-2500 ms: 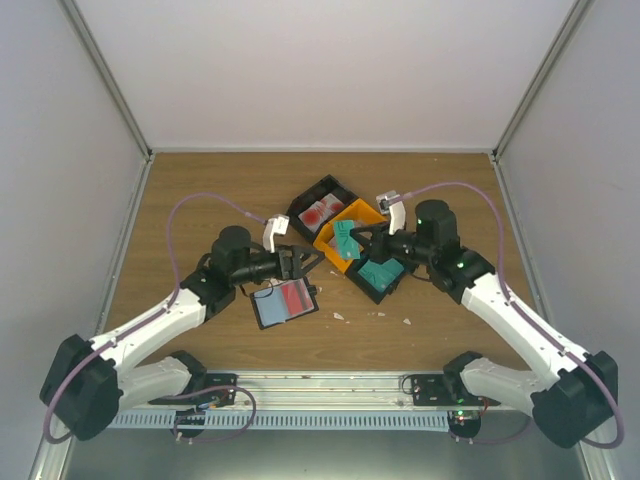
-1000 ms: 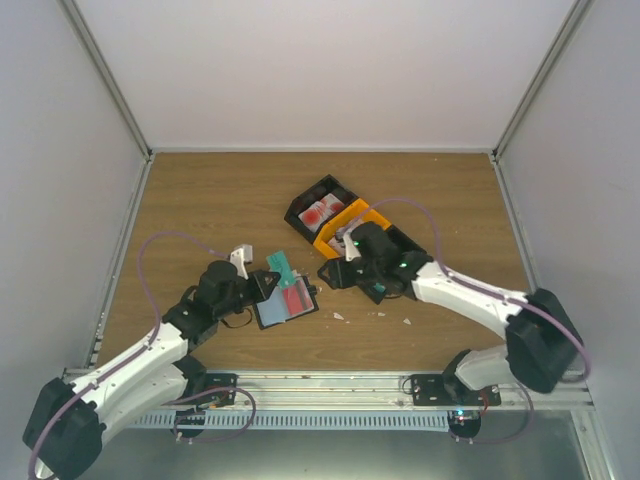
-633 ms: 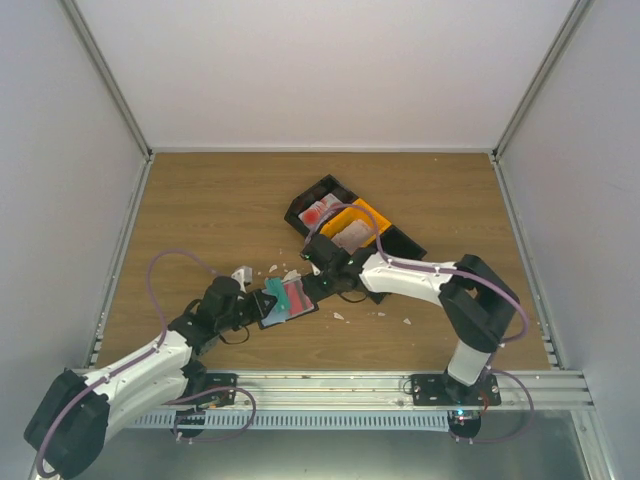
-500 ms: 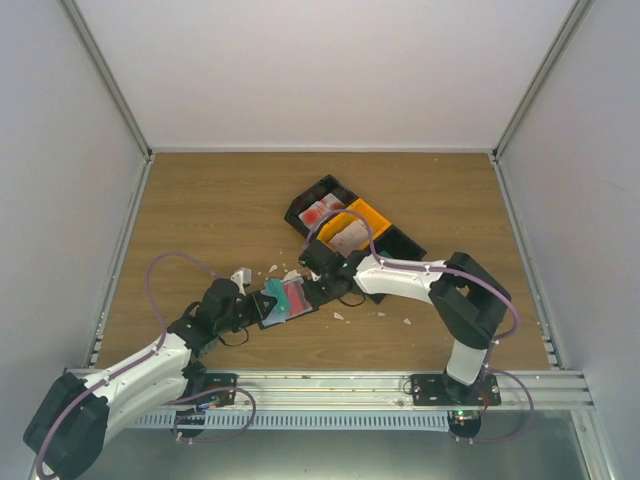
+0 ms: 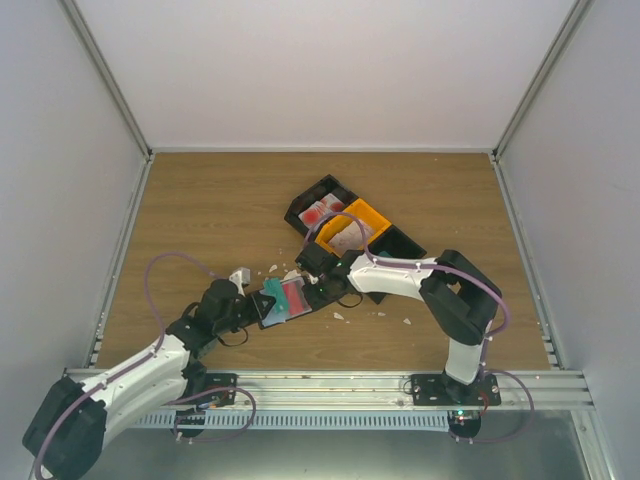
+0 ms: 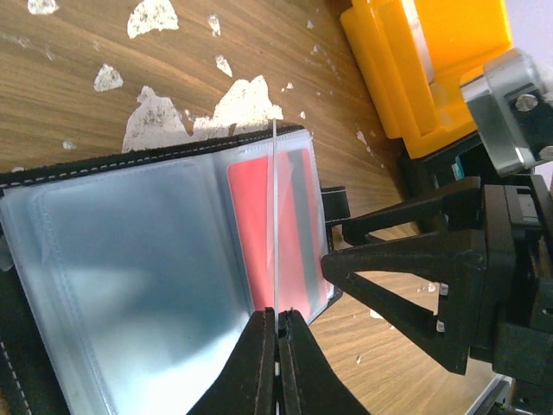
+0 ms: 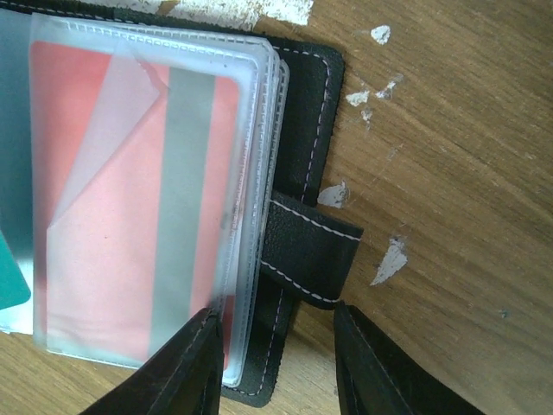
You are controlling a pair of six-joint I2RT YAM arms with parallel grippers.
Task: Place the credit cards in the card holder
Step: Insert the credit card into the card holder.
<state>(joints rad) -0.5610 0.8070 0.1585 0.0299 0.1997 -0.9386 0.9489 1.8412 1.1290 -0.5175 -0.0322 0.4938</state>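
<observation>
The card holder [image 5: 293,299] lies open on the wood, a red card [image 7: 130,199] inside its clear sleeve. My left gripper [image 5: 262,300] is shut on a teal credit card [image 5: 275,292]. In the left wrist view that card [image 6: 275,216] shows edge-on above the sleeves, pinched between the shut jaws of the left gripper [image 6: 276,316]. My right gripper [image 5: 316,284] is at the holder's right edge. In its wrist view the right gripper [image 7: 275,313] stands open astride the sleeve edge and the black clasp tab [image 7: 311,255]. A teal corner [image 7: 12,275] shows at the left.
Behind the holder stands a row of bins: a black bin [image 5: 321,205] with red cards, an orange bin [image 5: 352,226] and another black bin [image 5: 402,243]. White paper scraps [image 6: 242,104] lie on the wood around the holder. The right gripper's body [image 6: 449,259] is close beside the left one.
The right arm swung from the bins over to the holder's right edge, its jaws narrowing. The left gripper brought the teal card down over the open holder.
</observation>
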